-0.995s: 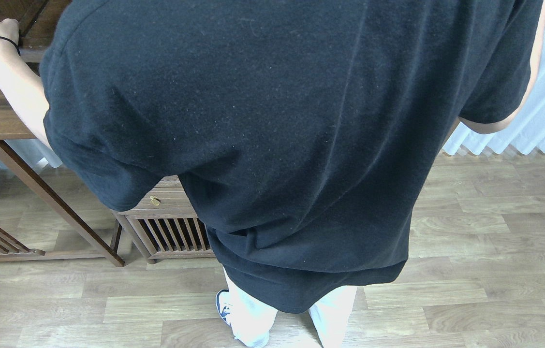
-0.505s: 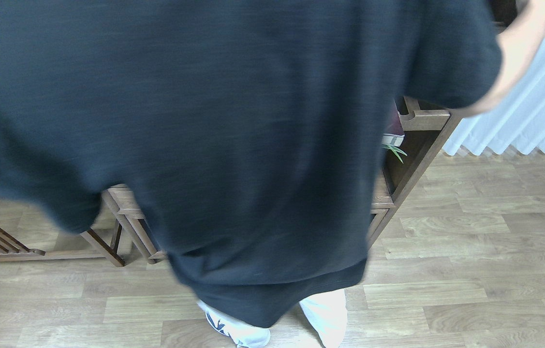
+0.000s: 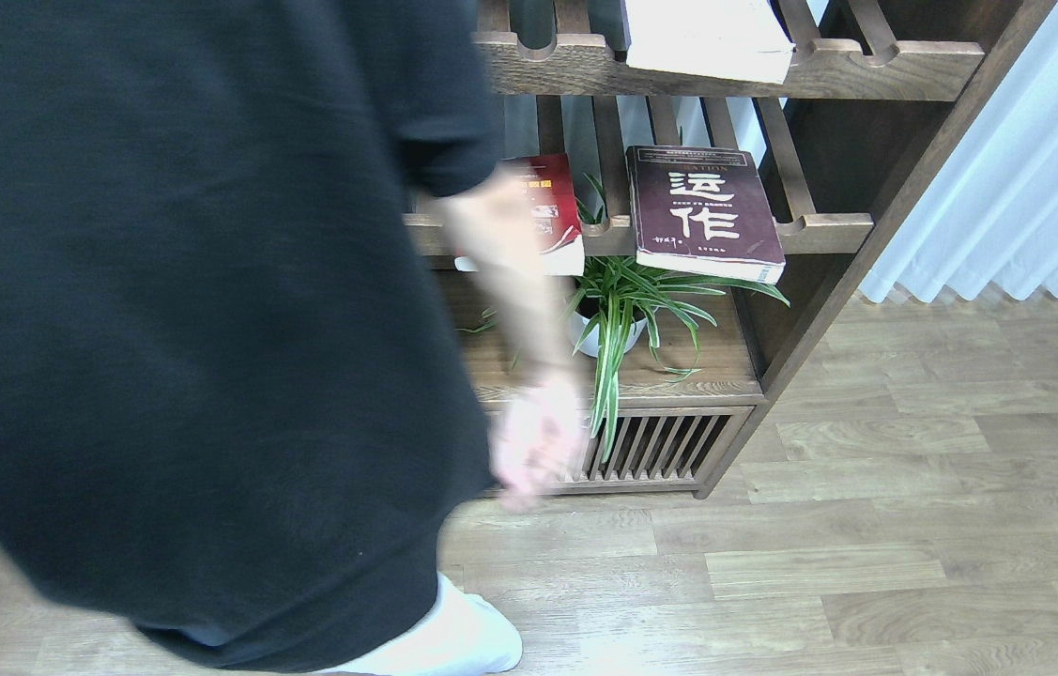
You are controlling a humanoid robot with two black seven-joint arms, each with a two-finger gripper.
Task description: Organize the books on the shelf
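Neither robot hand is in view, so their state cannot be told. The maroon book [image 3: 705,211] and red book [image 3: 547,211] overhang a slatted rack [image 3: 824,232]; the white book [image 3: 707,38] lies above. Probably stiff, fairly heavy; grip the overhanging front edges.

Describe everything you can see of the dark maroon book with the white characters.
The dark maroon book is a thick paperback lying flat, cover up, on the middle slatted rack. Two large white Chinese characters fill its cover; pale page edges show along its front. Its front end overhangs the notched rail, above the spider plant. Nothing rests on it.
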